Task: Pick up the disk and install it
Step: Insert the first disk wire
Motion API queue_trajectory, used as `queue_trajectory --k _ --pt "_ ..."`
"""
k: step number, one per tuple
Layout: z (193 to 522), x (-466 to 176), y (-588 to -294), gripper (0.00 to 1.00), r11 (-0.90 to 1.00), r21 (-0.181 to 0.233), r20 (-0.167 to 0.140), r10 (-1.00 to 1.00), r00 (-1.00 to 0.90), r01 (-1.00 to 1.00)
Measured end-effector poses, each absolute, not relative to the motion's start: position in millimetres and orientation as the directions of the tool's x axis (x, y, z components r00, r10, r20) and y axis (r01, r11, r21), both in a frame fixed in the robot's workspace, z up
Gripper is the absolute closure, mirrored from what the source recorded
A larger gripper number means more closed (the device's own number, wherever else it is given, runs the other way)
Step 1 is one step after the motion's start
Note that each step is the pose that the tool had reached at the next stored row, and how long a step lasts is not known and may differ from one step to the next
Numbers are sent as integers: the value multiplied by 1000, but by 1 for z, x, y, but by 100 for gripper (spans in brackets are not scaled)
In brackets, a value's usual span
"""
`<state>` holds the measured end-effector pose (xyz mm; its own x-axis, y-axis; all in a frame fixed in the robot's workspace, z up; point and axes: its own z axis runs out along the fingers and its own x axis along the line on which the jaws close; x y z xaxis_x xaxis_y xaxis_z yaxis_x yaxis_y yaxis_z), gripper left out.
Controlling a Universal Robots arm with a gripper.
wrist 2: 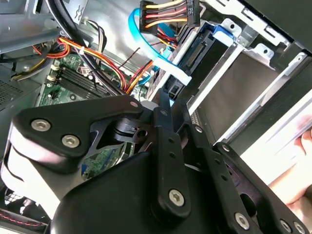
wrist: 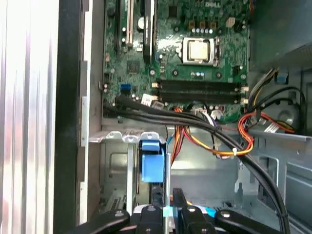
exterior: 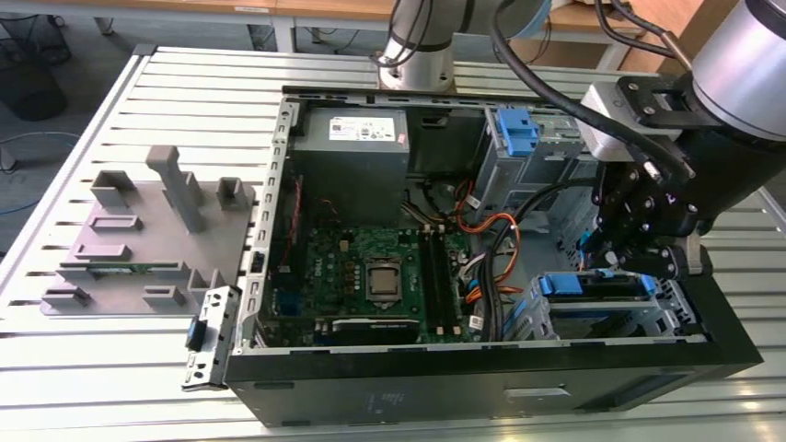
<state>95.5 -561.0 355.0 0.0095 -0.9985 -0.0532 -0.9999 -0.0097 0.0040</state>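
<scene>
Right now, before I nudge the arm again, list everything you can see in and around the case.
Computer case: one, black, open on the slatted table.
Motherboard: one, green, on the case floor; its processor socket is silver.
Power supply: one, grey with white sticker, far corner of the case.
Disk: one, blue rails, in the drive cage at the exterior view's right, under the gripper.
Blue bracket: one, in the far drive bay.
Cables: a bundle, orange, yellow, black, across the case.
Fixture block: one, grey, outside the case on the exterior view's left.
Gripper: one, black, at the disk's blue rail.
</scene>
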Motion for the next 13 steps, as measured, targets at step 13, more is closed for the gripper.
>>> queue_trajectory --k 13 --pt "355 108 -561 77 -9 6 -53 -999 9 -1000"
